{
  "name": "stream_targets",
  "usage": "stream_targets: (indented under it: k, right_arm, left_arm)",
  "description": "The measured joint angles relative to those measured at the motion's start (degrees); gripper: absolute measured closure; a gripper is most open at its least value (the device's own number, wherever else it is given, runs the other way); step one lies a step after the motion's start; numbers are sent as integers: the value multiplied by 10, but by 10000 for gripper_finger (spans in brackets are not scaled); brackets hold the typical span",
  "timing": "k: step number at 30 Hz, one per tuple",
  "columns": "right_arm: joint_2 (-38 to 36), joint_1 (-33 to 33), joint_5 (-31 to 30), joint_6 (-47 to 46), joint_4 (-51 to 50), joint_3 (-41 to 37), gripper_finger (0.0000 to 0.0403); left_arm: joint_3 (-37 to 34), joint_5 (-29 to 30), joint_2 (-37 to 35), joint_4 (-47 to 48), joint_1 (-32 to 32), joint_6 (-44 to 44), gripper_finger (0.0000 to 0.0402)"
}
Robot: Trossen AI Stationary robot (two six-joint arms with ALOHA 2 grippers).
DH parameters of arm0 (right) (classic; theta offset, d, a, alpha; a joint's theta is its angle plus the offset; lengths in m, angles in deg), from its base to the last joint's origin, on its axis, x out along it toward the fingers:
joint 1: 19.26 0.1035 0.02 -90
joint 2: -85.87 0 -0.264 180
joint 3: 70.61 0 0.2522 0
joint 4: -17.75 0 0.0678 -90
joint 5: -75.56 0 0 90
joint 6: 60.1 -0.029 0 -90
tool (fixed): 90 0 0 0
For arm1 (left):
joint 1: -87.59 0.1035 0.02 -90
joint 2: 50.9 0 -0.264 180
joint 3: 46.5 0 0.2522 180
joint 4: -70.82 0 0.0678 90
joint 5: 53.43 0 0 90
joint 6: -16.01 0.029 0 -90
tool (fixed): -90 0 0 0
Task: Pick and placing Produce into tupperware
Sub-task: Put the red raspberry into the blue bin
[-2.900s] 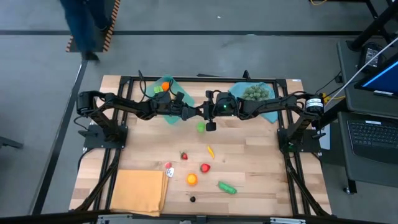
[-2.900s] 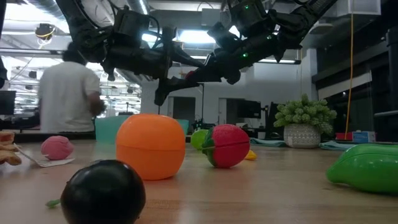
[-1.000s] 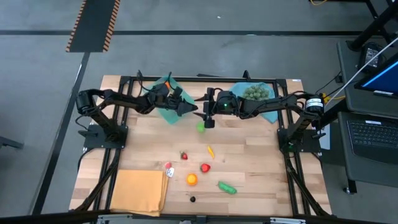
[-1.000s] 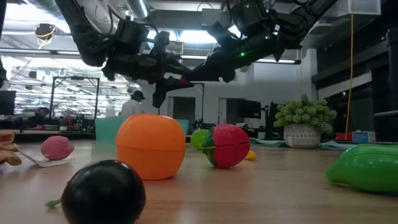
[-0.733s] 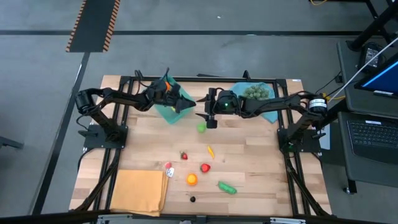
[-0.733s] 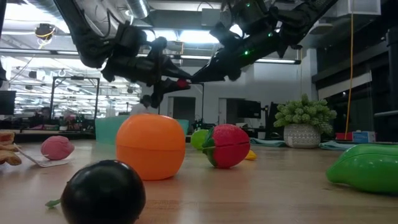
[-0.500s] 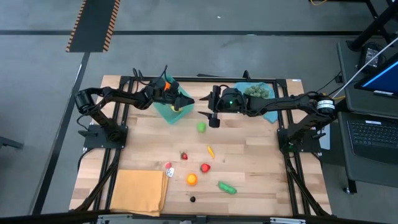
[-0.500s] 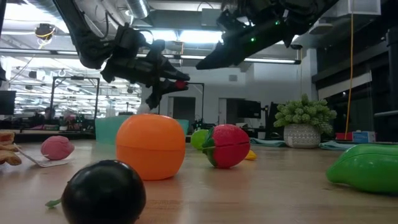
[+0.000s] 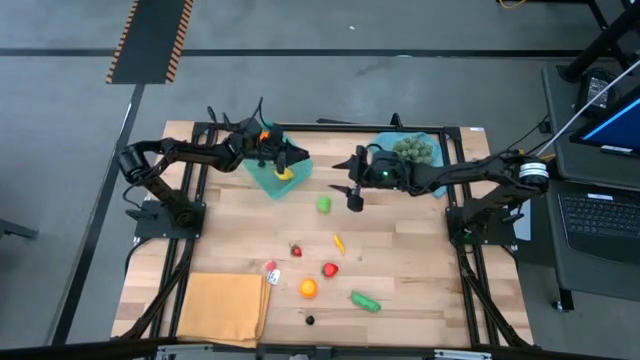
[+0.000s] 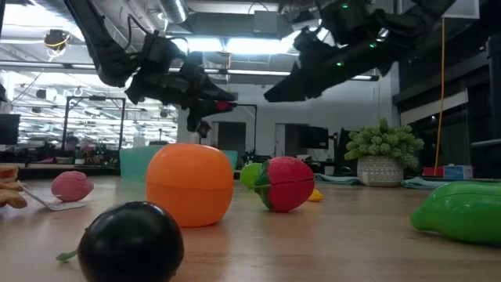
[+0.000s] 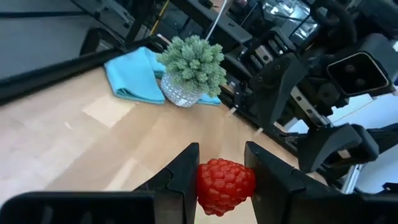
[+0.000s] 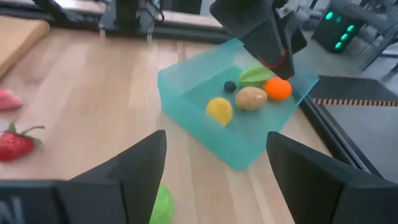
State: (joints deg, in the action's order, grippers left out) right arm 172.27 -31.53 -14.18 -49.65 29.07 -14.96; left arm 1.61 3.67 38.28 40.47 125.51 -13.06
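My left gripper [image 9: 296, 160] hangs over the teal tupperware [image 9: 272, 178] at the table's far left and is shut on a red raspberry [image 11: 225, 183]. The tupperware [image 12: 205, 84] holds a yellow piece [image 12: 219, 109], a tan one, an orange one [image 12: 278, 89], a green leaf and a dark berry. My right gripper [image 9: 351, 193] stands open above the table's middle, to the right of the tupperware, with nothing between its fingers [image 12: 134, 168]. More produce lies loose on the wood nearer the front: a green ball [image 9: 323, 204], a strawberry [image 9: 296, 250] and an orange [image 9: 308, 289]. My left gripper pinches the raspberry's two sides [image 11: 202, 180] between its two fingers. The fingers reach out nearly level from the table's left. The raspberry [image 10: 227, 104] is lifted clear, above the tupperware.
A bushy grey-green plant [image 9: 412, 150] in a pot stands on a blue cloth at the far right. An orange-tan mat [image 9: 222, 308] lies at the near left corner. A green cucumber [image 9: 364, 301], a dark berry [image 9: 310, 320] and a red piece [image 9: 330, 269] lie near the front.
My left gripper has swung with the raspberry toward the table's far left and now stands over the tupperware, rolling as it went. My right gripper has drawn back toward the table's right edge, away from the left one, and has rolled too.
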Motion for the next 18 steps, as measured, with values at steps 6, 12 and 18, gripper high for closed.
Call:
stream_targets:
  k: [6,12,18]
  right_arm:
    - [-43,0,0,-42,62,-68,123]
    - [-66,0,0,-59,186,-148,123]
    - [-108,-8,11,-59,227,-207,123]
  left_arm:
    - [0,-12,-33,5,22,27,298]
    - [0,-13,-93,73,46,66,299]
    - [-17,17,-151,130,49,115,298]
